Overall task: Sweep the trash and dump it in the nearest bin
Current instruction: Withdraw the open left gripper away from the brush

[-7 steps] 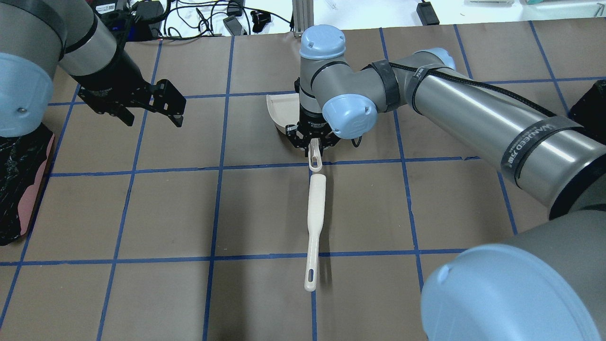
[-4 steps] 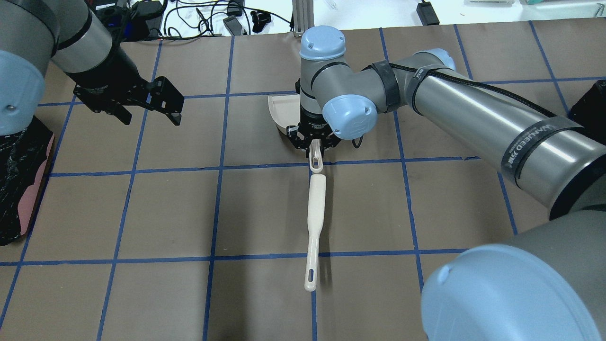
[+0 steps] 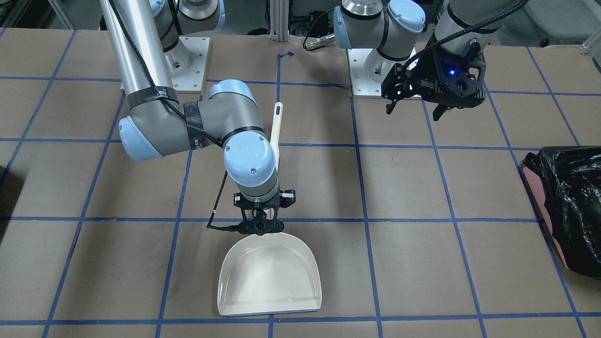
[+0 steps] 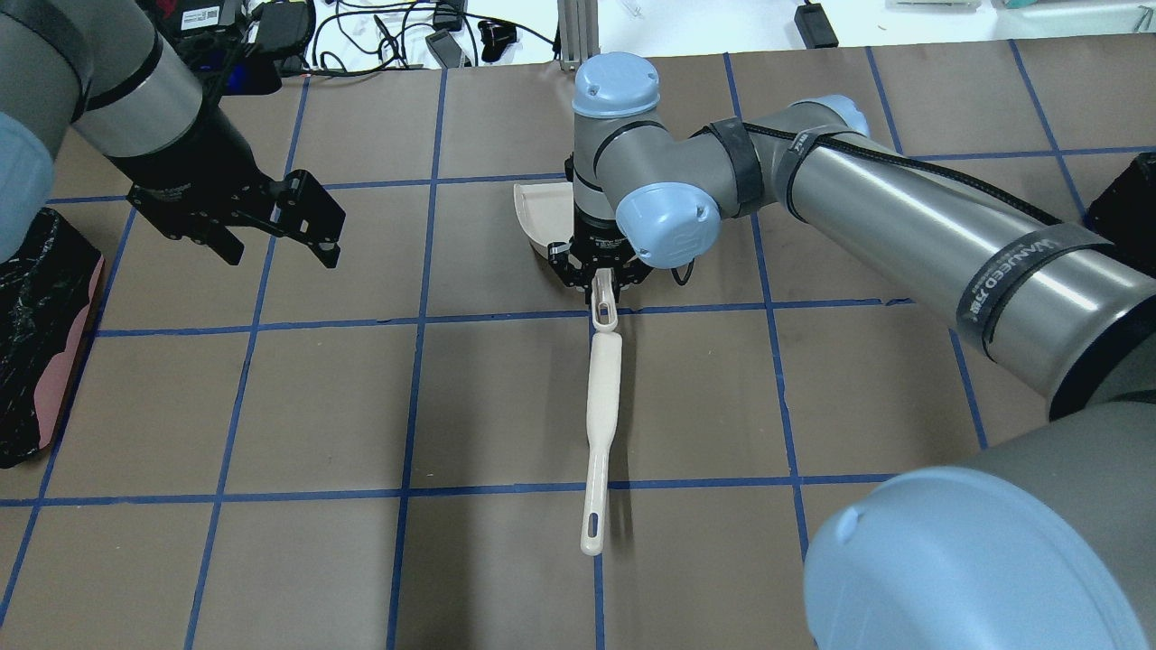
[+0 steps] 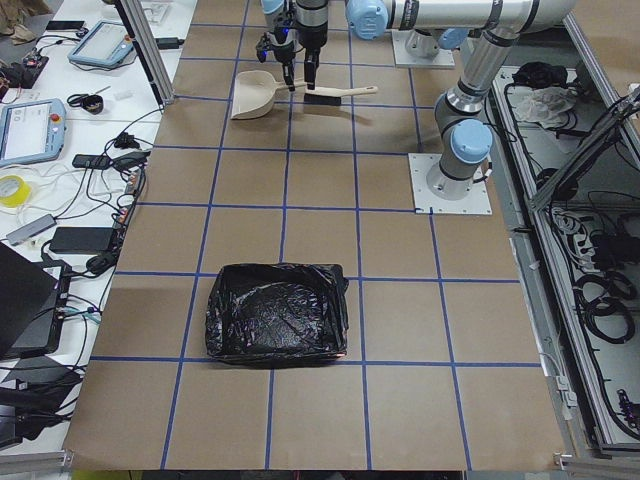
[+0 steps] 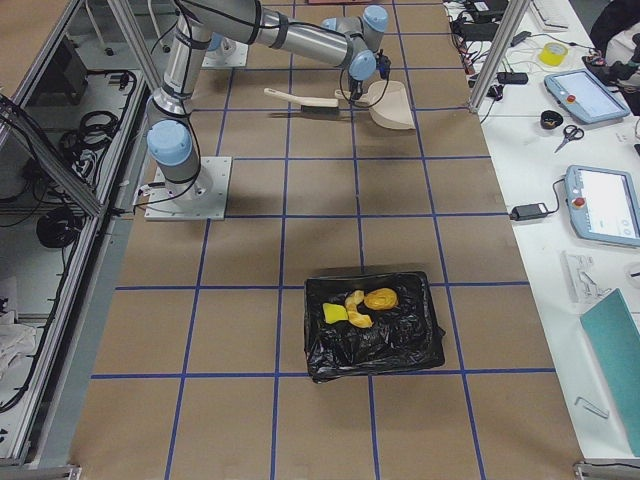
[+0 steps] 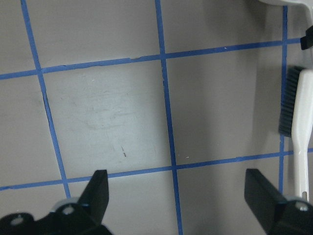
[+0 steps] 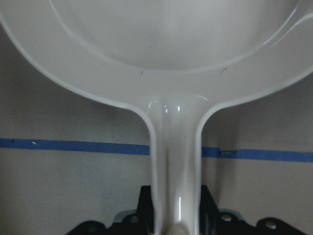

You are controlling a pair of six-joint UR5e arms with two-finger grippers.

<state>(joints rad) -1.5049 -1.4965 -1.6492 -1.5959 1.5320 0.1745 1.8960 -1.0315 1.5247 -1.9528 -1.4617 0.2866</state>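
From the front, the dustpan (image 3: 270, 274) is seen flat on the table (image 3: 422, 263), its handle clamped in the right jaws — set low, presumably so trash can be swept in. The left jaws are held spread wide, empty, above the table. From overhead, the brush (image 4: 603, 397) is found in line with that handle, just beside its end — well apart from the left jaws. In the right-side view a bin (image 6: 410, 340) is shown in the foreground.

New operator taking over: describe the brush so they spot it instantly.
On the brown, blue-taped table, find the right arm's tool at mid-table, shut on the dustpan handle. The brush lies flat just beyond that handle's end, toward the robot: a long, slim cream stick with dark bristles, unlike the wide scoop.
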